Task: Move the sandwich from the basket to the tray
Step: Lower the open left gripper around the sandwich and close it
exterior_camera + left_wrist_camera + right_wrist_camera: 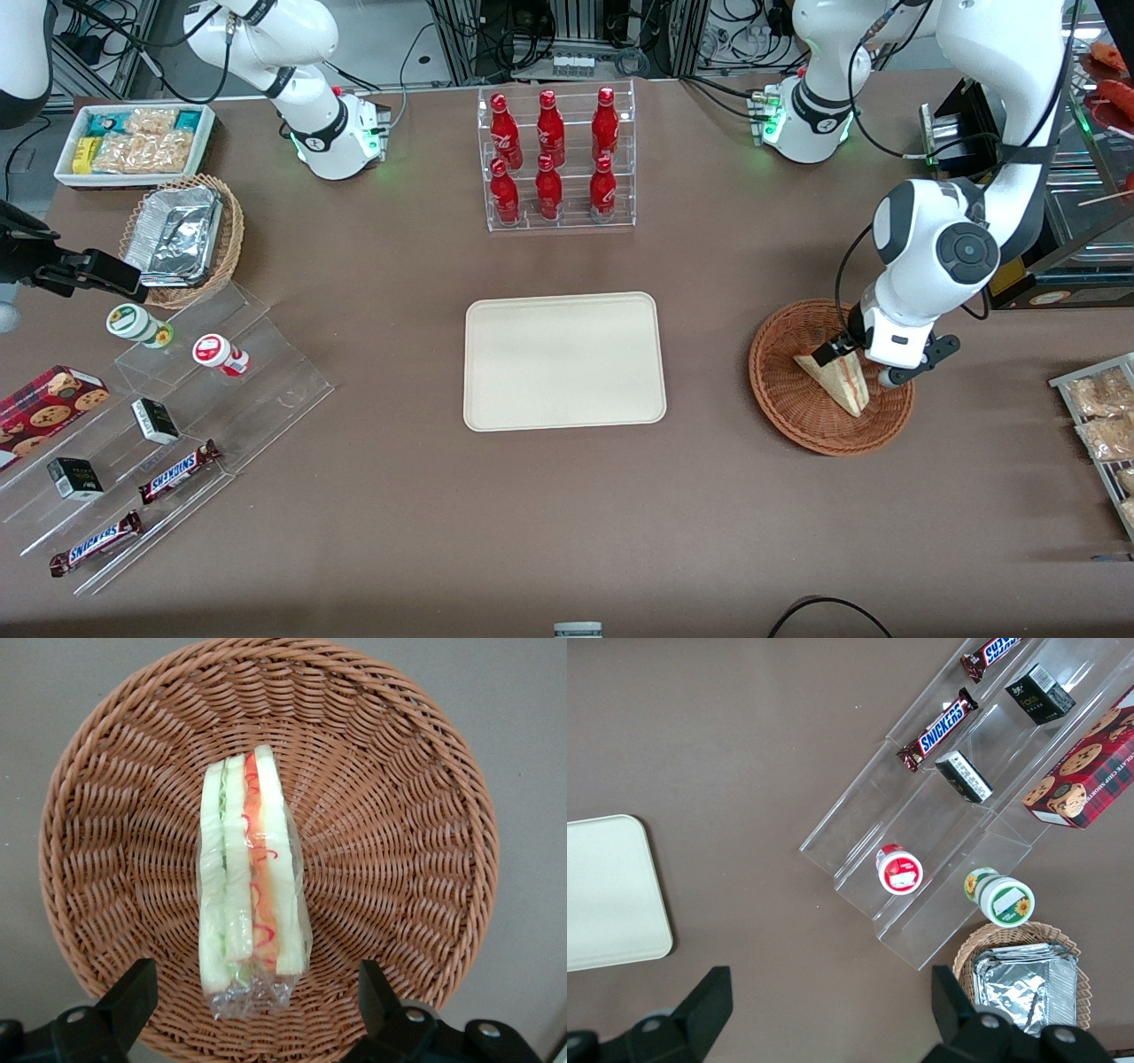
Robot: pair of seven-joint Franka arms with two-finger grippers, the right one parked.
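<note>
The sandwich (837, 383) (252, 877), a clear-wrapped wedge of white bread with red and green filling, lies in the reddish-brown woven basket (780, 394) (399, 842) toward the working arm's end of the table. My left gripper (858, 365) (254, 981) hangs low over the basket, open. Its black fingers (133, 988) are still above the sandwich, not down beside it. The cream tray (564, 361) (607, 890) lies flat at the table's middle with nothing on it.
A clear rack of red bottles (556, 159) stands farther from the front camera than the tray. Toward the parked arm's end are a white snack bin (133, 142), a tan basket of foil containers (182, 235) and a stepped acrylic shelf (177, 416). Snack packets (1103, 416) lie beside the basket.
</note>
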